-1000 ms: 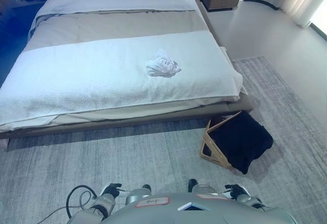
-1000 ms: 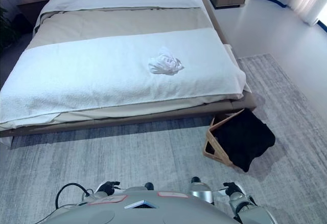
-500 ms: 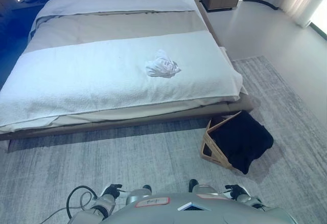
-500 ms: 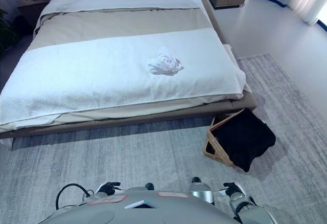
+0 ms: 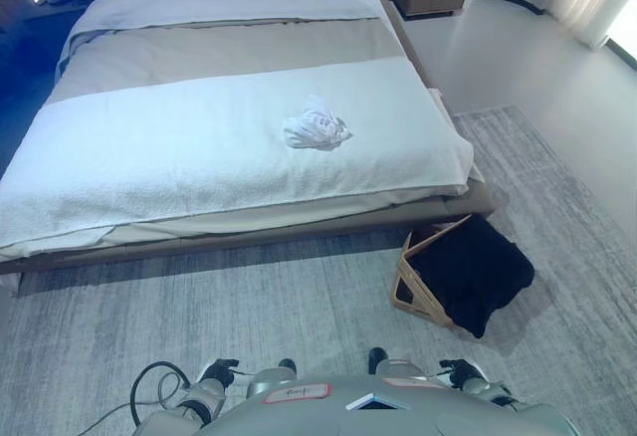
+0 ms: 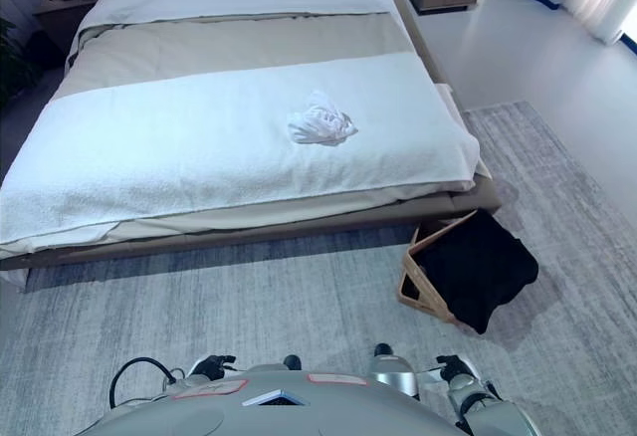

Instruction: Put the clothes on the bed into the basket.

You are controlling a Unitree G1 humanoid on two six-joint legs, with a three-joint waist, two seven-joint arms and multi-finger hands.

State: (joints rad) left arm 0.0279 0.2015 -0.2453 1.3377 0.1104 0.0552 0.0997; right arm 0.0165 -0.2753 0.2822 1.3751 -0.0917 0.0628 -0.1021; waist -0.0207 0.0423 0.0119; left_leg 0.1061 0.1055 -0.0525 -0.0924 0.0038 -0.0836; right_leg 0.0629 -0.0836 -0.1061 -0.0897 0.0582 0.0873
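The left hand (image 5: 217,370) shows only as a dark sliver at the bottom edge, low by the robot's side, and whether its fingers are spread or curled cannot be told. Ahead lies the bed (image 5: 149,157), and right of its middle, on the pale blanket (image 5: 119,147), sits the one garment to be moved: a crumpled white cloth (image 5: 317,125), well apart from both hands. Further right, on the rug (image 5: 249,297) just beside the bed's near corner, the basket (image 5: 418,282) lies tipped on its side with a black garment (image 5: 476,272) spilling from its mouth. The right hand (image 5: 460,368) peeks in at the bottom edge too; its fingers cannot be made out either. The step in hand looks like the approach, with nothing grasped yet. The next move probably calls for stepping up to the bed and leaning far enough to reach the cloth. The right eye view shows a little more floor left of the bed; otherwise the two agree.
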